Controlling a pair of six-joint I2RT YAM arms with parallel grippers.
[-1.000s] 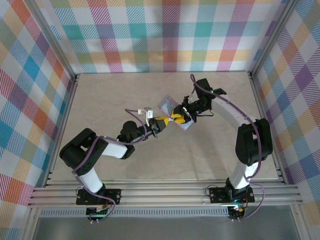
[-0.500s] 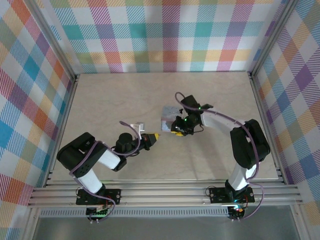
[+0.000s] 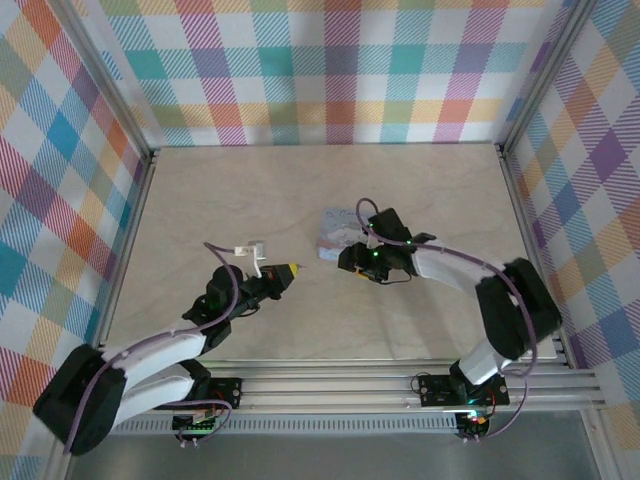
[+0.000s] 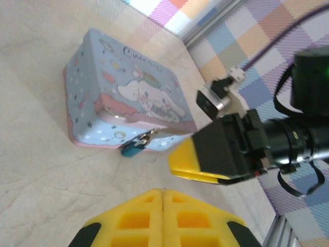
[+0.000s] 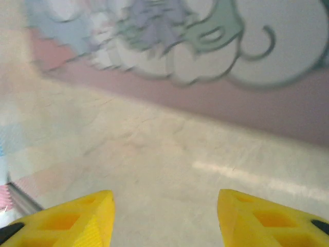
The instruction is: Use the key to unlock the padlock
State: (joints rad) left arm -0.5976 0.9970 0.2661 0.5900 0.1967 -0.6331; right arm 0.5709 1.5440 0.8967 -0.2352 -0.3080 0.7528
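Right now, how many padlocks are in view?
1. A small blue padlock hangs at the clasp on the front edge of the cartoon-printed tin, seen from the left wrist. The tin's far sides are hidden, so another could be out of sight.

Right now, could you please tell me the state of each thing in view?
tin: lid closed.
padlock: on the tin's clasp; locked or not, cannot tell.
left hand: shut, the key in it.
right hand: open, empty, near the tin.
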